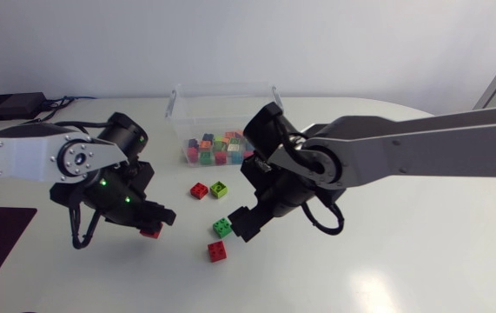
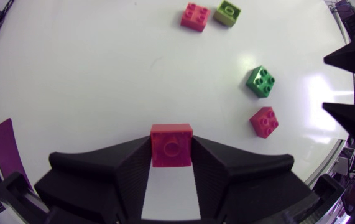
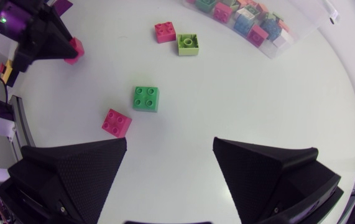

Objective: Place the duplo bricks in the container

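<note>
A clear plastic container (image 1: 221, 86) stands at the back of the white table (image 1: 386, 261). It holds a heap of bricks (image 1: 217, 148), small and studded, in red, green, blue and pink, too many to count. 4 loose bricks lie in front of it. 1 red brick (image 1: 199, 190) sits just beside 1 lime brick (image 1: 219, 189). Nearer the front are 1 green brick (image 1: 221, 227) and a second red brick (image 1: 217, 251), each with 4 studs. The left gripper (image 2: 171, 149) pinches a 5th, the held brick (image 2: 171, 145), red and square, between both fingers. The right gripper (image 3: 170, 142) gapes wide and empty, with the green brick ahead of it.
</note>
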Controlling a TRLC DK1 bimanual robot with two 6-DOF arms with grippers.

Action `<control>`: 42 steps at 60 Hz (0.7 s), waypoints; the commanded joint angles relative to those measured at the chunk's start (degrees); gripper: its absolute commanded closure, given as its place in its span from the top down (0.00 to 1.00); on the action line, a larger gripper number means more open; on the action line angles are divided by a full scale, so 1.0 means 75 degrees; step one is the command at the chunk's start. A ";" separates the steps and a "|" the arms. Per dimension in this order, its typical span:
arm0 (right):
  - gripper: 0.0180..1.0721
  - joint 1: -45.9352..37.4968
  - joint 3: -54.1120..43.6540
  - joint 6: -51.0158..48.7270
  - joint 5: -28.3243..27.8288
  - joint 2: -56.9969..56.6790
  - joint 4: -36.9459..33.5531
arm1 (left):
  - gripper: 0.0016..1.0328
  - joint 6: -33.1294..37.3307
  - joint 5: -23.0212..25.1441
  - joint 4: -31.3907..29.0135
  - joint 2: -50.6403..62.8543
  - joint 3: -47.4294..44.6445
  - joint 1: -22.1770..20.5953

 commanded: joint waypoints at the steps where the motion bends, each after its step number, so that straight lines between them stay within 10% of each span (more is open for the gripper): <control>1: 0.95 0.0184 0.0385 0.0167 0.0058 0.0567 -0.0218 | 0.20 -0.0020 0.0008 -0.0035 -0.0542 0.0444 0.0116; 42: 0.92 0.0700 0.2940 -0.0043 0.0116 0.3051 -0.1777 | 0.20 0.0249 0.0008 0.1629 -0.0811 0.2272 0.0667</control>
